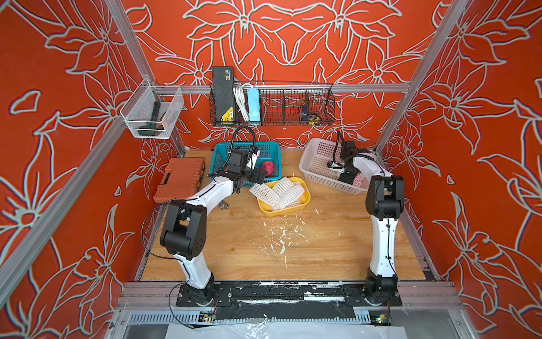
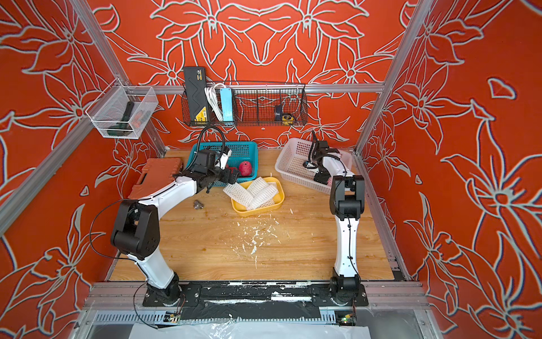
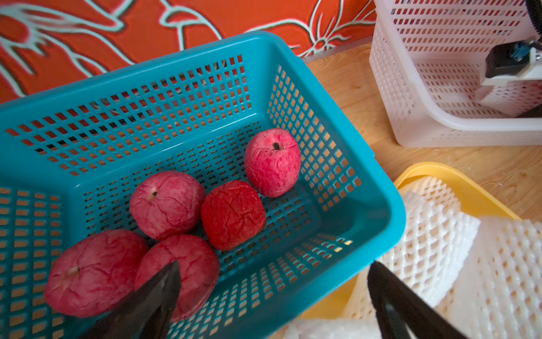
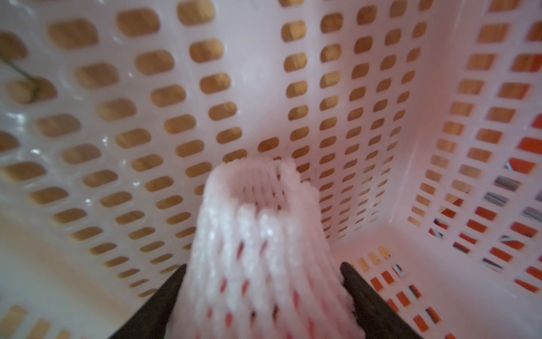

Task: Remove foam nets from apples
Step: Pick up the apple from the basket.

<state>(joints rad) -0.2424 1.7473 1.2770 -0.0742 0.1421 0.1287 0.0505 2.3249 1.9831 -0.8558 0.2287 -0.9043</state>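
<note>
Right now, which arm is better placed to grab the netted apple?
Right: the right end effector straddles the netted apple inside the white basket; the left end effector hangs open by the blue basket.

5 apples (image 3: 233, 214) in left basket (image 3: 176, 67)

Top views share the table (image 1: 249, 258) from above — wrist views sit close.

Glossy plastic white basket (image 4: 258, 88); spongy foam net (image 4: 258, 234); matt wood-grain table (image 1: 293, 258).
</note>
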